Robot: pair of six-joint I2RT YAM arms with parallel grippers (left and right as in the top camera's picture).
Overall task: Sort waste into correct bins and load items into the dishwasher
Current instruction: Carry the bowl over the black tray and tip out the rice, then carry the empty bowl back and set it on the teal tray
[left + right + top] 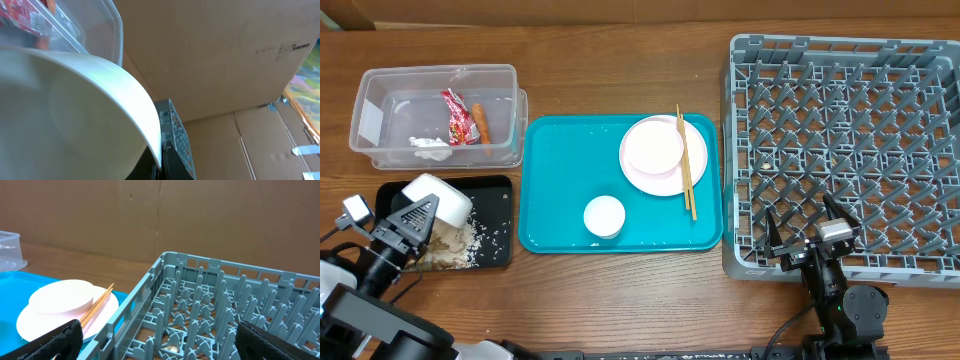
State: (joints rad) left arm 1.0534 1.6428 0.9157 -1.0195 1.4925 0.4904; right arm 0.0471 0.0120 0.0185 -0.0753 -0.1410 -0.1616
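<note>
My left gripper (417, 215) is clamped on the rim of a white bowl (438, 195). The bowl is tipped over with its outside facing up, right above the black tray (500, 190). Beige food scraps (460, 245) lie in the tray just under and right of the fingers. Beyond this hand sits the clear tub (380, 85). It holds the red wrapper (456, 116), the carrot piece (480, 122) with its long axis running roughly away from me, and the tissue (430, 148).

To the right of that hand is the teal tray (555, 160). On it the cup (604, 216) stands mouth up, with the pink plate (665, 180) farther off carrying a second bowl (653, 147). The chopsticks (686, 165) lie over the plate's right edge, long axis pointing away from me.

My right gripper (803, 225) hangs with its fingers spread wide and nothing between them, at the near edge of the dish rack (850, 130). The chopsticks are off to its left and beyond.
</note>
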